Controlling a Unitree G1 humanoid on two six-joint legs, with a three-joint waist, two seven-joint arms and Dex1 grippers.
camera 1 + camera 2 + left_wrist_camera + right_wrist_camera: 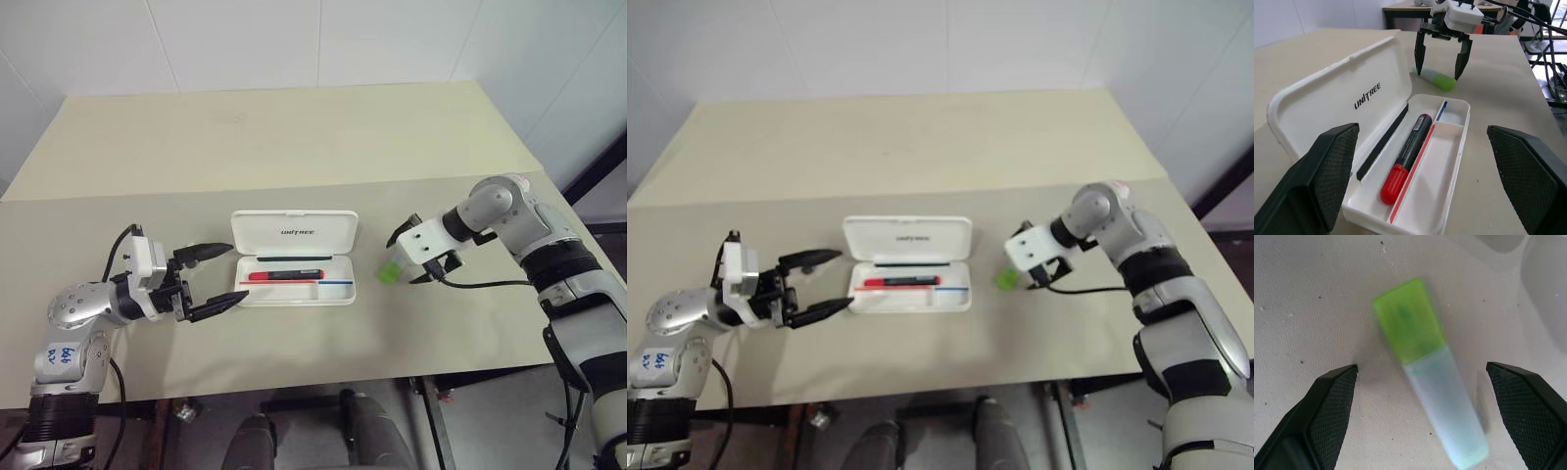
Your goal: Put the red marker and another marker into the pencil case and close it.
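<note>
Broadly, a pale beige surface [294, 137] is seen, speckled with small dark flecks in the right wrist view, with a seam crossing it side to side behind the things. White tiled wall panels are seen beyond its far edge at twelve o'clock. In the left wrist view, another table and dark metal frames are seen in the room behind.

Near the middle of the surface the pencil case [294, 235] is laid open, its lettered lid tilted back toward twelve o'clock. The red marker [286, 275] is laid inside the tray, along its length, beside the red-and-blue stripe.

At three o'clock from the case, just beside its end, the green marker [390, 271] is laid flat on the surface, apart from the case. The right claw [419, 257] is held over it, fingers spread wide to either side, nothing gripped.

At nine o'clock from the case, the left claw [214, 280] is held spread wide and empty, pointed at the case's end.
</note>
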